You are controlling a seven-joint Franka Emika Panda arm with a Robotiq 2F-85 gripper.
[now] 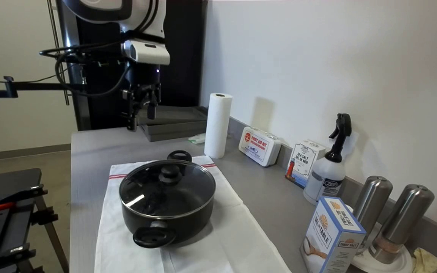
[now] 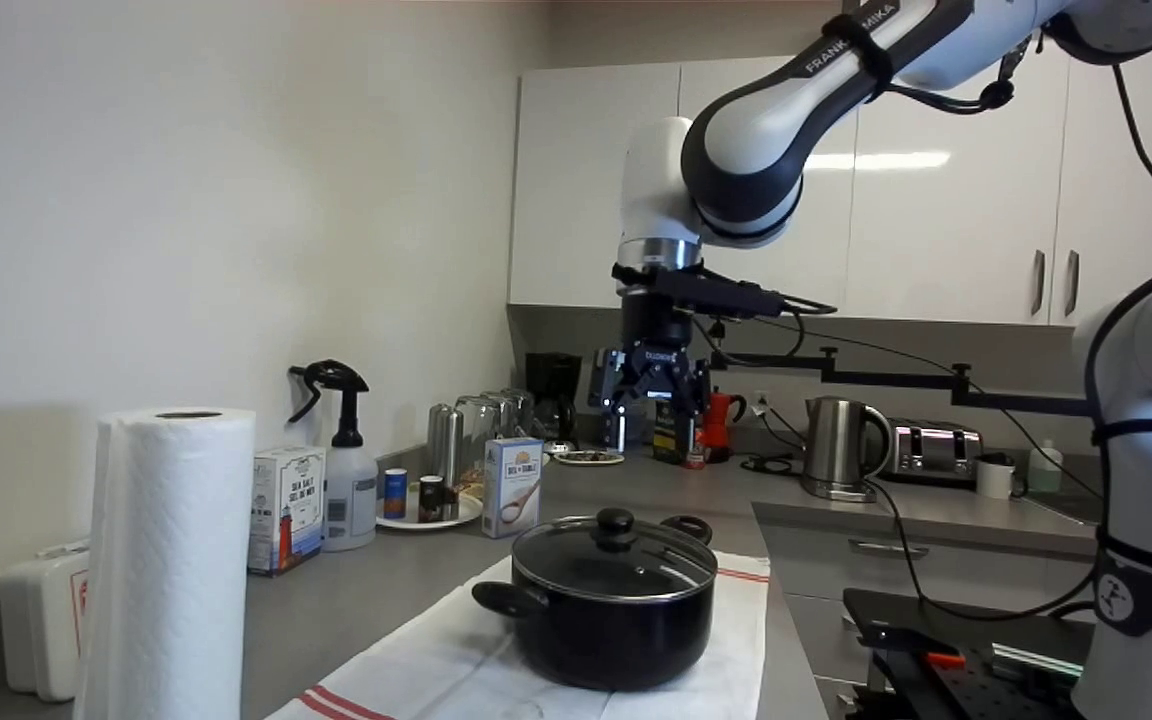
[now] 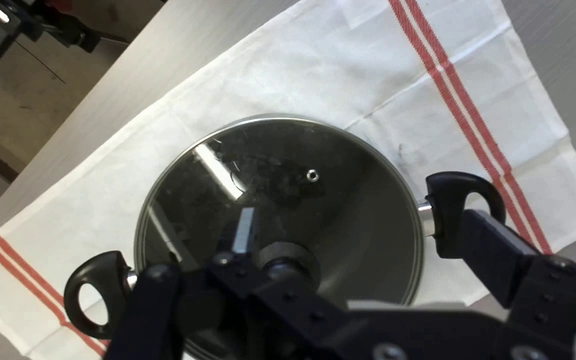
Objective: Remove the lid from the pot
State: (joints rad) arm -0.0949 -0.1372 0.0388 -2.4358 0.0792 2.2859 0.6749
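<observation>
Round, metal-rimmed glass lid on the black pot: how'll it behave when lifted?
The round, metal-rimmed glass lid looks rigid, so it probably won't flex. Its rounded black centre knob should help a level lift, but may slip in a loose grip. Being glass, the lid could crack if dropped.

At right in an exterior view, the white rectangular case (image 1: 259, 146) reads "FIRST AID KIT", the white-and-blue cardboard box (image 1: 305, 162) "SEA SALT SEL DE MER" and the white plastic spray bottle (image 1: 323, 178) "ZEP"; the blue-and-white cardboard carton (image 1: 332, 237) at lower right shows "TABLE SALT" and "SEL DE TABLE". In an exterior view, at upper right, the white-and-black robot arm (image 2: 771, 125) bears "FRANK" and "MIKA".
</observation>
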